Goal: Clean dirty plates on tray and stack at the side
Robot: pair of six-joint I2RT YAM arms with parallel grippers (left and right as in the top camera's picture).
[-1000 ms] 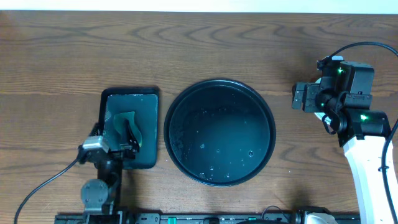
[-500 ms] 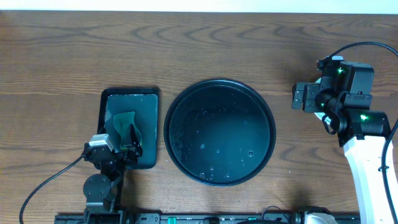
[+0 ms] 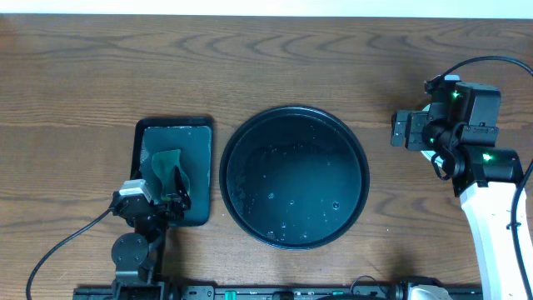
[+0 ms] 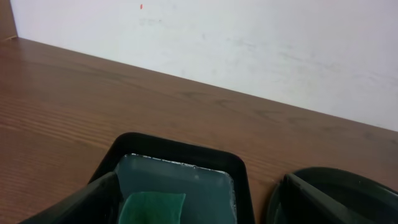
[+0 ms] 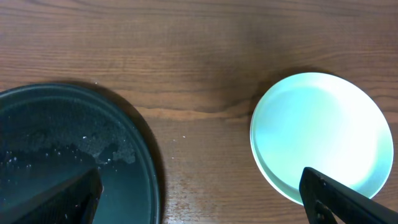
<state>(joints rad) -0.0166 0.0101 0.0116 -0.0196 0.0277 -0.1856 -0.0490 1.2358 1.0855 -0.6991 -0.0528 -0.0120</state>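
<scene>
The large round black tray (image 3: 293, 113) lies mid-table with no plates on it, only water droplets; its rim also shows in the right wrist view (image 5: 146, 149). A pale mint-green plate (image 5: 320, 134) lies on the bare wood to the tray's right, with no smears showing and a second rim just under it. In the overhead view the right arm hides the plates. My right gripper (image 5: 202, 208) is open and empty above the wood between tray and plate, and it also shows in the overhead view (image 3: 408, 131). My left gripper (image 4: 199, 211) is open and empty over the near end of the small tray.
A small rectangular dark tray (image 3: 200, 133) holding shallow water and a green sponge (image 3: 169, 167) stands left of the round tray; in the left wrist view the sponge (image 4: 152, 208) lies between my fingers. A white wall (image 4: 249, 43) stands behind the table.
My left gripper has come down a little. The right arm has not moved.
</scene>
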